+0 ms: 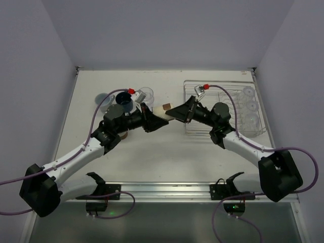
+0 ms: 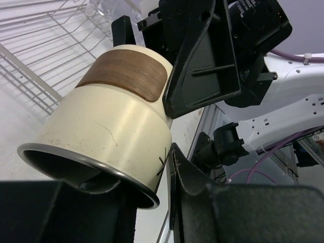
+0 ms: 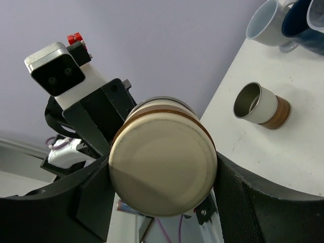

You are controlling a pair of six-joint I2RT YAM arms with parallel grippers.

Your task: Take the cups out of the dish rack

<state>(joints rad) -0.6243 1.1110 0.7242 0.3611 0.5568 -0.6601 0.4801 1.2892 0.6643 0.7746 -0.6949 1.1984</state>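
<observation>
Left of the dish rack, the level cup was clamped by the right tool at its base with the left tool closing at its rim.

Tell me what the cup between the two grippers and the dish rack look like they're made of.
Cream cup: likely steel with a matte cream coating; the bare metal rim shines, and the brown band shows wood grain, possibly printed. Dish rack: thin silver wire, probably plated steel.

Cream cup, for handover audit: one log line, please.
cream cup: midair, held by right gripper | left gripper: jaws at its rim
</observation>
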